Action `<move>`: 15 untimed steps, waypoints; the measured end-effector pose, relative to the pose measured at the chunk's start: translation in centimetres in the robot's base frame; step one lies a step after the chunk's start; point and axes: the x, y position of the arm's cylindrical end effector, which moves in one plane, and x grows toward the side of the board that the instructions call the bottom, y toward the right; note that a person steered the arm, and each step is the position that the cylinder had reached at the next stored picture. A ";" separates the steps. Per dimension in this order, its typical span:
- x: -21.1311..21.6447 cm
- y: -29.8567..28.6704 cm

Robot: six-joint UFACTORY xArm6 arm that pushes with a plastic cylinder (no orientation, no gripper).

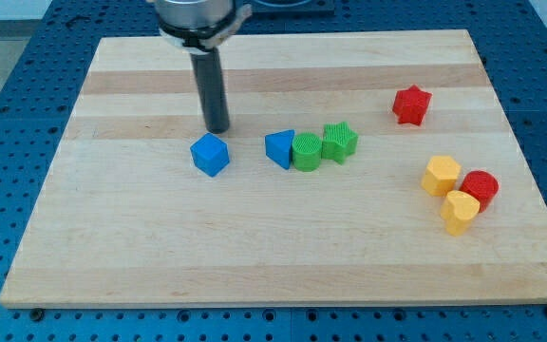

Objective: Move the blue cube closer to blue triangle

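My tip rests on the wooden board in its upper left part, a bare rod end touching no block. The blue cube lies just below it, a shade toward the view's left, with a thin strip of wood between the two. It is the only blue cube, and the block farthest to the view's left.

To its right, across a gap of bare wood, sits the one blue triangle. The cube and the triangle lie at about the same height in the view, near each other but apart. The triangle touches a green rounded block, and that one touches a green star; these three form a short row rising slightly to the right. That makes two blue blocks and two green.

Farther right, near the view's top, a red star stands alone. Lower down at the right edge is a tight cluster: a yellow hexagon-like block, a red rounded block and a yellow heart-like block. So two red, two yellow, eight blocks in all.
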 end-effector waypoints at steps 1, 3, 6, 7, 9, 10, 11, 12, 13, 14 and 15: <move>0.4 -4.5; 4.8 -6.8; 8.8 0.7; 8.8 0.3; 8.1 -4.8; 7.7 -2.1; 7.5 1.7; 7.3 2.8; 7.3 -2.8; 6.9 -9.3; 4.5 -9.6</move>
